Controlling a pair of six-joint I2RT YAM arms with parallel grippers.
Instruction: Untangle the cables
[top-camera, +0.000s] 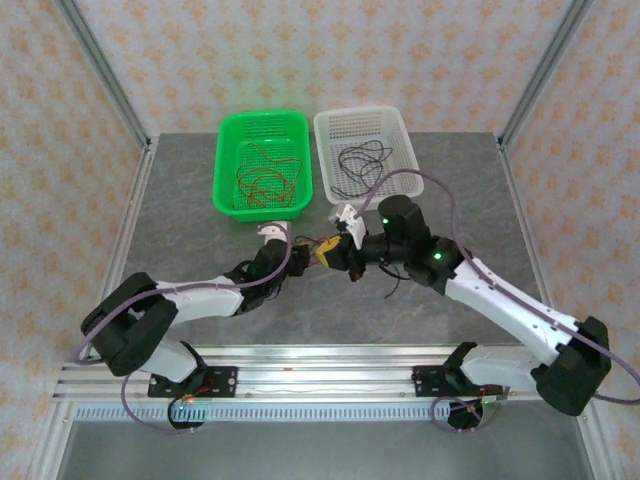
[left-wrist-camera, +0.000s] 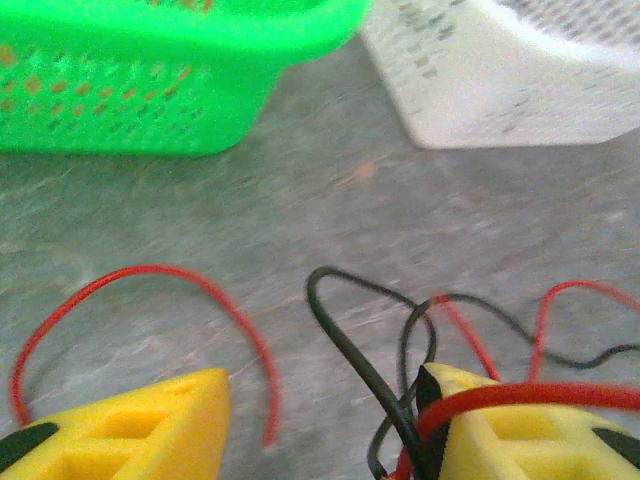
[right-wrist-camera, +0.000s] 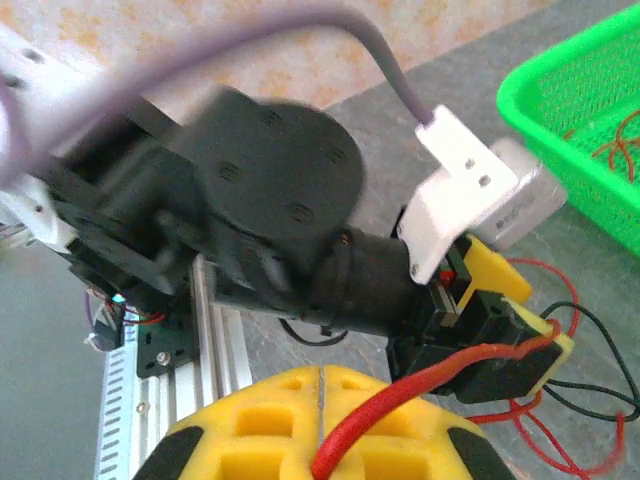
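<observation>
Loosely tangled: thin, curly red and black cables (left-wrist-camera: 340, 335); right gripper (right-wrist-camera: 320, 400) pinching one red cable (right-wrist-camera: 400, 393), left gripper (left-wrist-camera: 322, 385) jaws spread.

Your bright green perforated plastic basket (top-camera: 262, 125) holds thin curly red wires (top-camera: 265, 182); the white perforated plastic basket (top-camera: 362, 122) holds black wires (top-camera: 362, 160). The stone-look tabletop (top-camera: 180, 230) is mottled grey, and the wallpaper (top-camera: 60, 100) is peach with a floral repeat. Your left gripper (left-wrist-camera: 330, 430) and right gripper (right-wrist-camera: 320, 385) show yellow fingers (left-wrist-camera: 520, 435).

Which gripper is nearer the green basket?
Left. The left gripper sits just before the near right corner of the green basket; the right gripper is further right, nearer the white basket.
</observation>
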